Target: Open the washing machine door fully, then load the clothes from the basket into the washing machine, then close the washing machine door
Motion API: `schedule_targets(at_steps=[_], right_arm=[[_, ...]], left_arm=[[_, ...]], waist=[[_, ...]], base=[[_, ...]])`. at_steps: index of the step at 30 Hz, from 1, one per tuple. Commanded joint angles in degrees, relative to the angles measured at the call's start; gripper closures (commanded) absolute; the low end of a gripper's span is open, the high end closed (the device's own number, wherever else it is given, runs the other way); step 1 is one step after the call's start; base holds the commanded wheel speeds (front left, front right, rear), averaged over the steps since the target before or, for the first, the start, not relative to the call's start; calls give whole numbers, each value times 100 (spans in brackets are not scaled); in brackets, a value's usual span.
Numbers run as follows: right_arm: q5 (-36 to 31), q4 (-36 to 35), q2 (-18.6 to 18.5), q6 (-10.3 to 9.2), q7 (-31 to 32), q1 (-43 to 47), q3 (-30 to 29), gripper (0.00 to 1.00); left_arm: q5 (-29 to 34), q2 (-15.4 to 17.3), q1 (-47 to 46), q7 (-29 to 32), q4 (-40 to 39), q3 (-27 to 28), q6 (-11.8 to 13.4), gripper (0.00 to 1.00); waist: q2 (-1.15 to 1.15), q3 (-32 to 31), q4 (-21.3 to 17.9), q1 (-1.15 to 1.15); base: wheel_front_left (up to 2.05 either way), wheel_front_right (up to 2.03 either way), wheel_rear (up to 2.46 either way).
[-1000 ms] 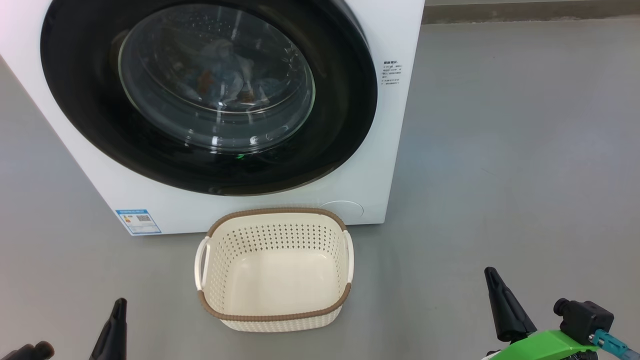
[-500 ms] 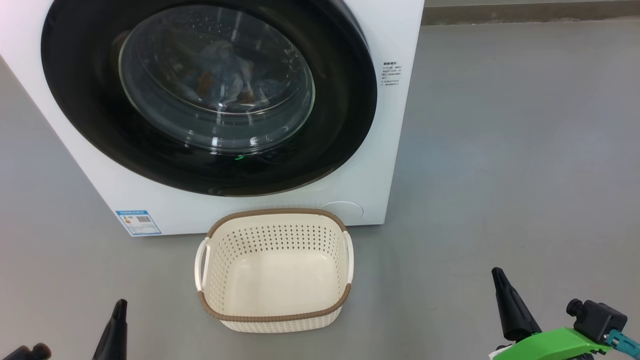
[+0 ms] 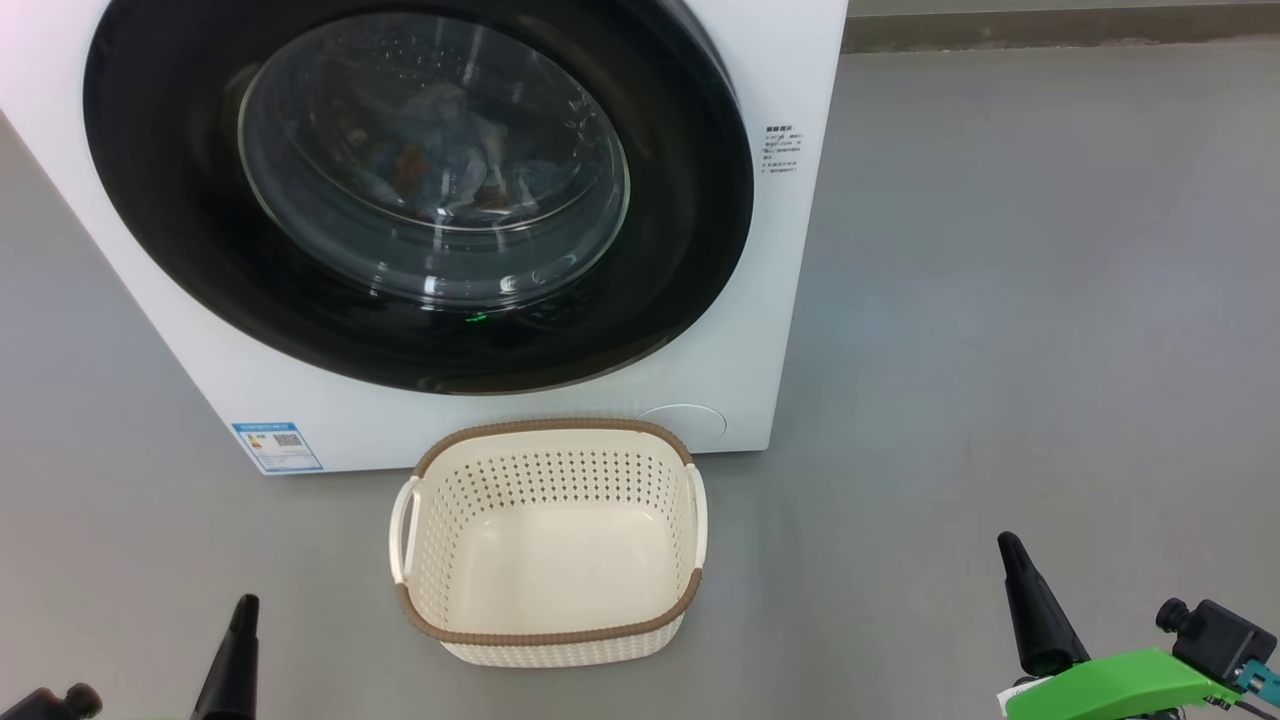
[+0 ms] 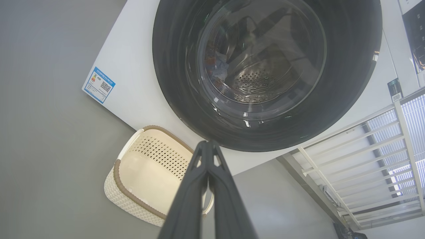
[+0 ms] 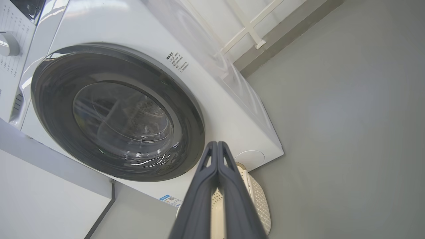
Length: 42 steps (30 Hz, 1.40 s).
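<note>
Floor: smooth grey floor [image 3: 1000, 300], with a darker skirting strip [image 3: 1050, 30] along the far wall.

Washing machine: big white front-loading washing machine [image 3: 800, 260], standing on the floor at far left.

Door: large round glossy black door [image 3: 690, 250], lying flush in the machine's front, shut. A bulging clear glass window [image 3: 520, 250] sits at its centre.

Clothes: soft light blue clothes with orange patches [image 3: 440, 165], seen through the glass. They lie inside the perforated steel drum [image 4: 252, 78], blurred by reflections. Individual pieces cannot be told apart.

Basket: small rectangular cream plastic basket [image 3: 550, 475] with perforated walls, a brown woven-look rim and white side handles. It sits upright on the floor just near of the machine, below the door. Its plain cream bottom is fully in sight. Whether its far rim touches the machine cannot be told.

Front panel: a small blue label [image 3: 278, 445] at lower left, a round white cap [image 3: 683, 420] at lower right just behind the basket's rim, and a small block of printed text [image 3: 782, 148] right of the door.

Left tool [image 3: 242, 612]: near left, well apart from the basket. Its two dark fingers are pressed together and grip nothing.

Right tool [image 3: 1008, 548]: near right, well apart from the basket. Its fingers are pressed together in the same way and carry nothing. A bright green plastic part [image 3: 1100, 685] sits behind its fingers.

Left wrist view: a white railing [image 4: 365, 139] stands beside the machine.
</note>
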Motion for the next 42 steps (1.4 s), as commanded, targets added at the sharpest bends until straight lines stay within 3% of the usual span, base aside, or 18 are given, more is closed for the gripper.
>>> schedule_targets(at_steps=[1, 42], right_arm=[[154, -125, -52, -5, 24, -259, 35, 100], [2804, -24, -68, -9, 705, -421, -205, 100]], left_arm=[[-98, 64, -285, 24, -97, 157, -7, 100], [-1689, -441, -587, 716, 183, 622, -13, 100]], waist=[[0, -1, 0, 0], [0, -48, -5, 0]], base=[[0, 0, 0], [0, 0, 0]])
